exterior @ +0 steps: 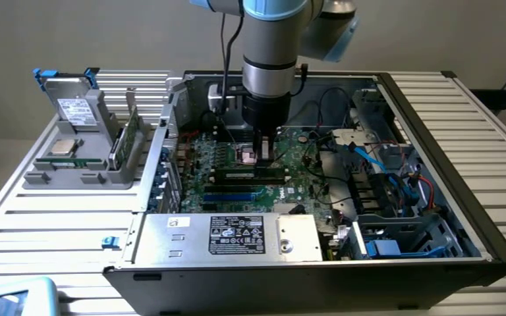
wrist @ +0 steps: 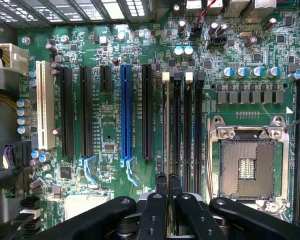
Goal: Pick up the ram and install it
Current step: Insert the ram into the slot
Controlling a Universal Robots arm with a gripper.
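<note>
The ram (wrist: 166, 130) is standing on its thin edge in a long black slot, about in the middle of the green motherboard (wrist: 112, 107). It is sitting in the slot farthest from the square silver socket (wrist: 247, 167). Three more black slots (wrist: 187, 125) are lying right beside it on the socket's side. On its other side, a long black card slot (wrist: 147, 110) and a blue slot (wrist: 125, 112) are lying close by.

The gripper (wrist: 168, 182) is reaching down over about the middle of the ram. Its two black fingers (wrist: 161, 186) are pressing close together and pinching the ram's thin top edge.

The motherboard is lying flat inside the open computer case (exterior: 429, 131). A silver power box (exterior: 235, 237) with a label is sitting along the case's near edge. The robot arm (exterior: 271, 59) is coming straight down into the case.

The case is resting on a table (exterior: 51, 217) made of slats. A grey holder (exterior: 77, 168) with more parts is standing near the table's edge, at the exterior view's left.
</note>
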